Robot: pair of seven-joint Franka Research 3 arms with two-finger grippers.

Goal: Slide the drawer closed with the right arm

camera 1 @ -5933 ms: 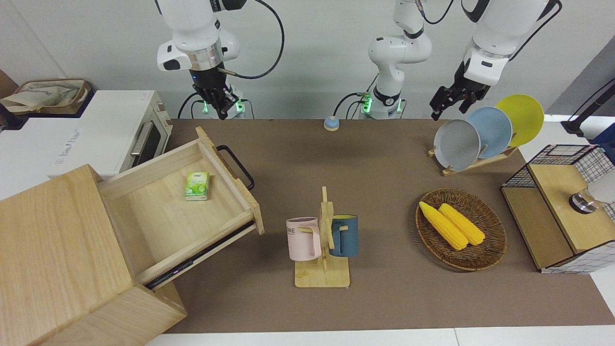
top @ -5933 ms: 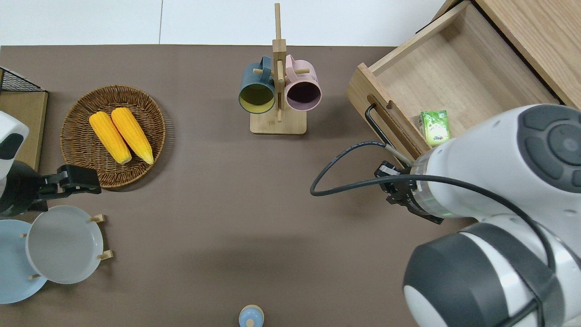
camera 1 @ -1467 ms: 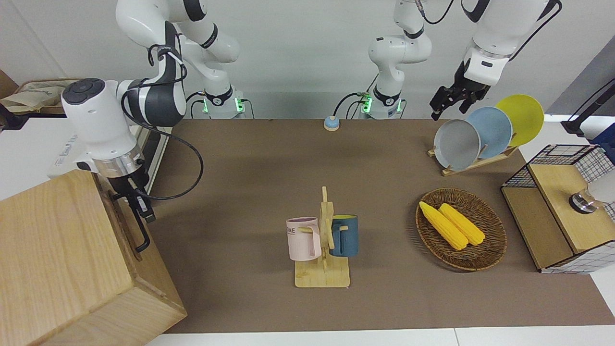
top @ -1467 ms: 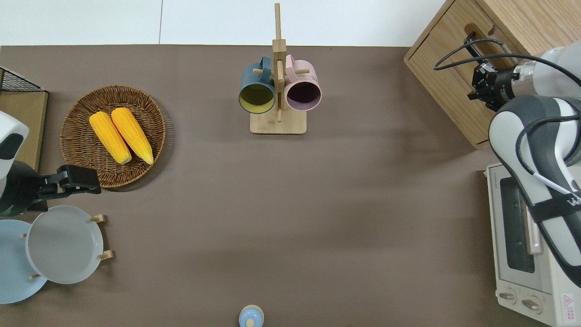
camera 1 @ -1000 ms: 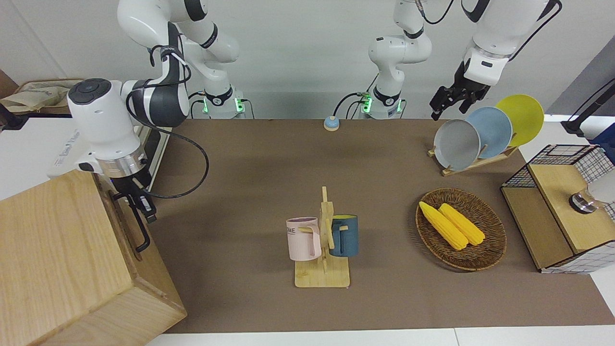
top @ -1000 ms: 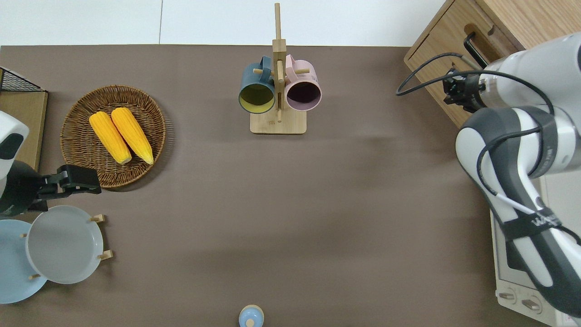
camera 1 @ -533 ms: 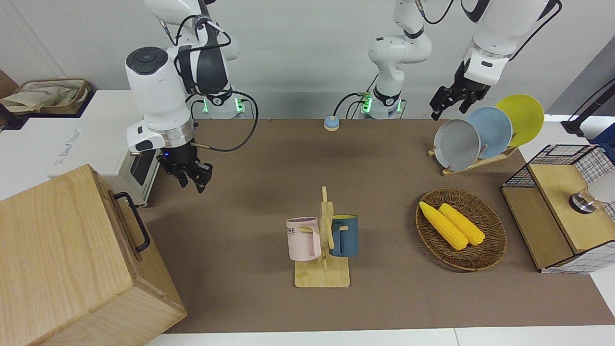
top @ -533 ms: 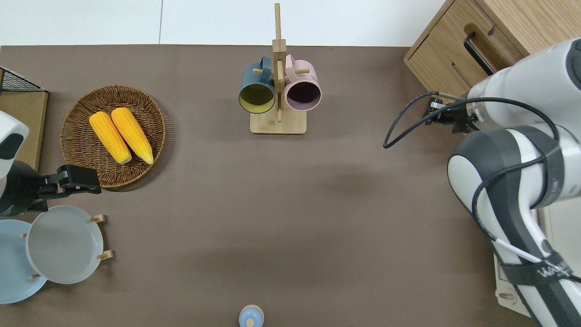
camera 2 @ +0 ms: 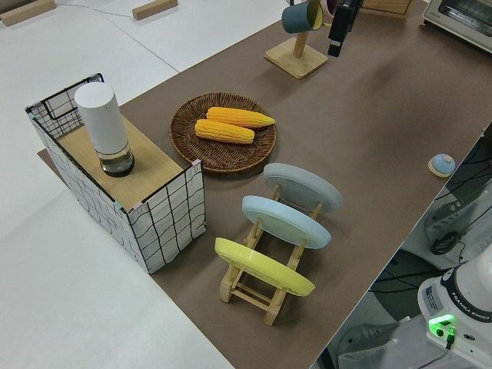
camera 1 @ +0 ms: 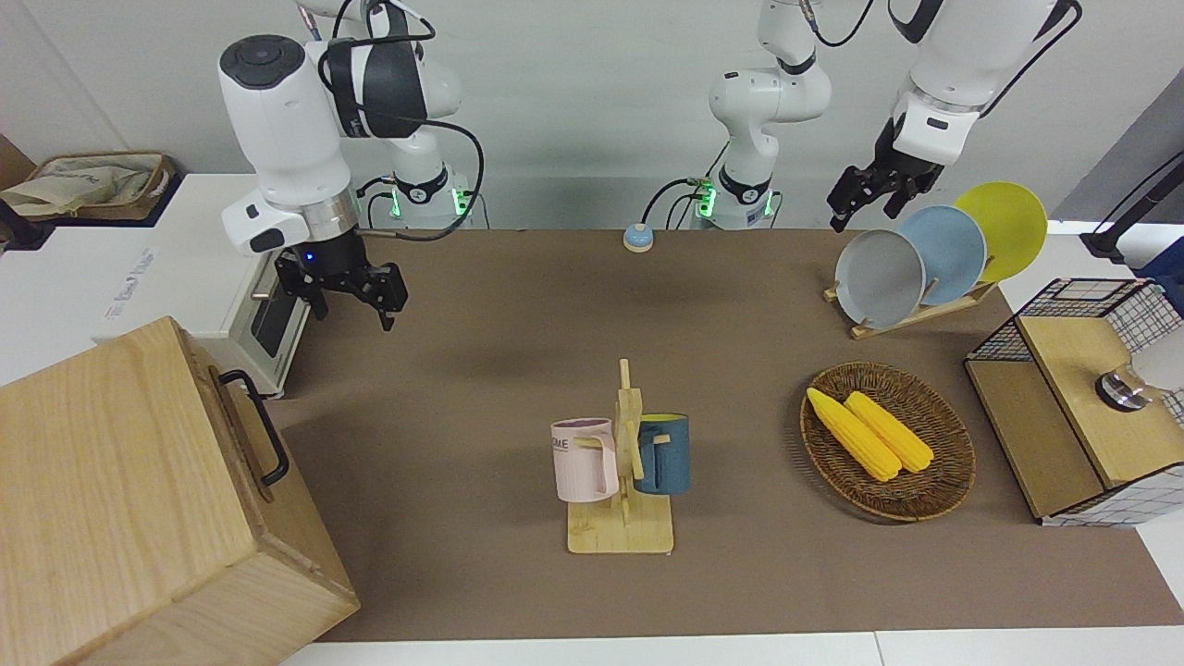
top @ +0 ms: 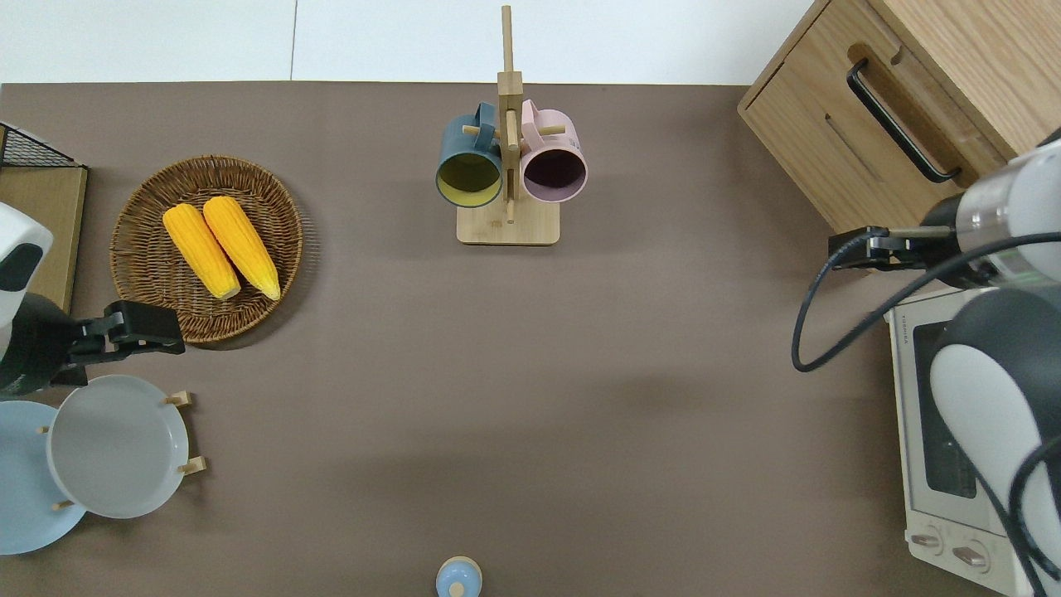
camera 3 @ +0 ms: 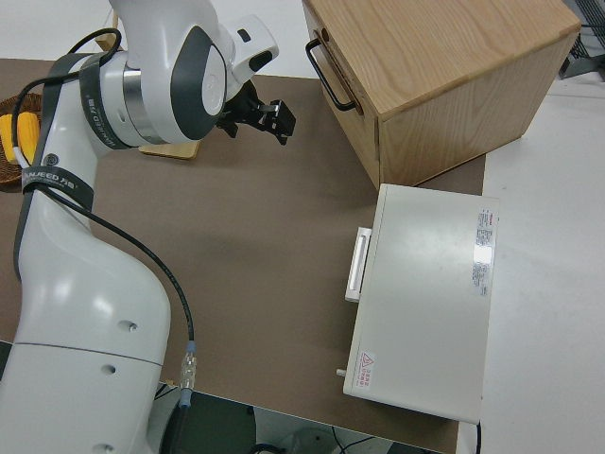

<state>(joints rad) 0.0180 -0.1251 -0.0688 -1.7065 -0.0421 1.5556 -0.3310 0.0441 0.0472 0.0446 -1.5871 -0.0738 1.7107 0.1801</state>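
The drawer [camera 1: 236, 446] sits pushed in flush with the big light-wood cabinet [camera 1: 111, 481] at the right arm's end of the table. Its black bar handle [top: 899, 124] is free. The drawer also shows in the right side view [camera 3: 326, 43]. My right gripper [camera 1: 351, 301] hangs open and empty in the air, clear of the cabinet. In the overhead view it [top: 858, 249] is over the brown table between the cabinet's corner and the toaster oven [top: 953, 431]. My left arm is parked, its gripper [camera 1: 860, 208] open.
A mug rack [camera 1: 622, 462] with a pink and a blue mug stands mid-table. A wicker basket [camera 1: 943, 481] with corn, a plate rack [camera 1: 925, 259] and a wire-and-wood box [camera 1: 1073, 398] are toward the left arm's end. A small blue button [camera 1: 637, 239] lies nearest the robots.
The drawer, open 5.9 s ago, is shut. Over the last second my right gripper left the handle, rose and drew back toward the robots, beside the toaster oven.
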